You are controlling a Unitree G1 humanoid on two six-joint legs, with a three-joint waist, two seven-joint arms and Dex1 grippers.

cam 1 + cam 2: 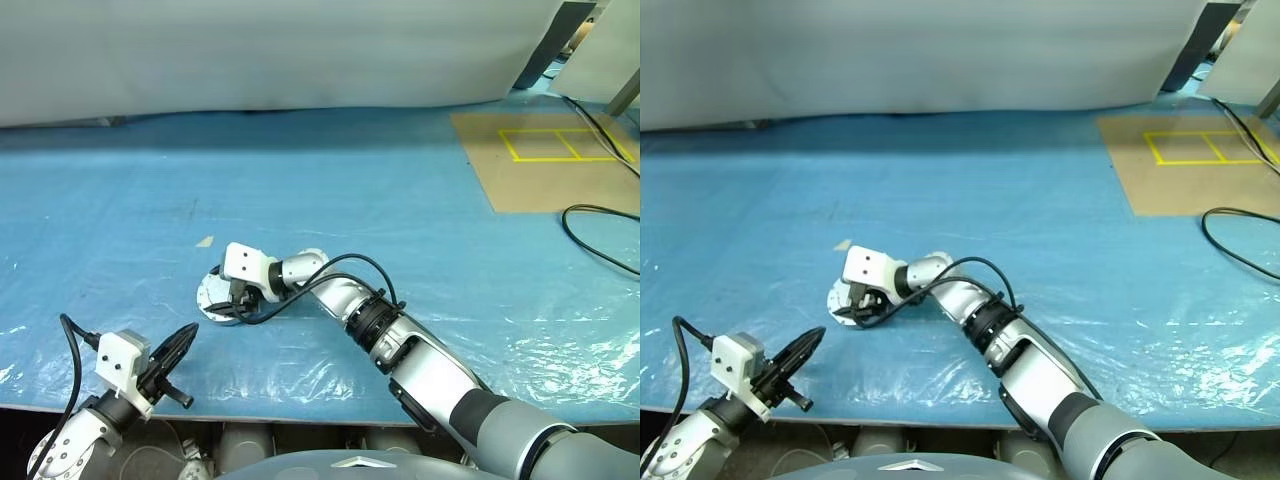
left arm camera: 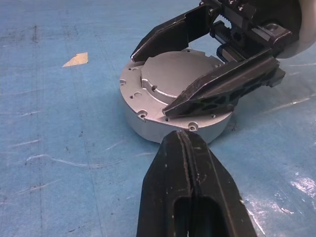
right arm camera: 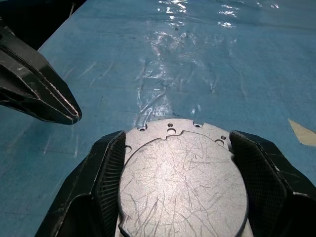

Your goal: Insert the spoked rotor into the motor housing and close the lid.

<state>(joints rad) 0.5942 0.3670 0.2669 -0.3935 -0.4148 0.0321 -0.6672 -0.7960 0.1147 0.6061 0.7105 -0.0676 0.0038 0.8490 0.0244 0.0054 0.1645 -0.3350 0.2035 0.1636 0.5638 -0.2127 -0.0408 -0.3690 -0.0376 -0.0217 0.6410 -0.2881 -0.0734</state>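
- A table (image 1: 420,190) covered in crinkled blue plastic sheeting fills the room's foreground; a white wall sheet hangs at the far side, and a brown board (image 1: 550,165) with yellow taped squares lies far right beside a black cable (image 1: 600,240).
- Nearest, at the table's near-left edge, the left gripper (image 1: 178,350) hovers with its two black fingers pressed together, holding nothing. It points toward the housing, close to its near side but apart from it.
- Just beyond, left of centre, sits the motor housing (image 2: 148,123), a short round silver cylinder resting flat on the sheeting.
- The lid (image 3: 182,182) lies on top: a scratched grey metal disc with small holes and notches along its rim. No windings or rotor can be seen past it.
- The right gripper (image 1: 237,298) reaches in from the right, jaws spread wide, one finger at each side of the lid. They are gripping it.
- The right arm appears better placed for any final seating of the lid.
- A small pale scrap (image 1: 204,241) lies just beyond the housing.
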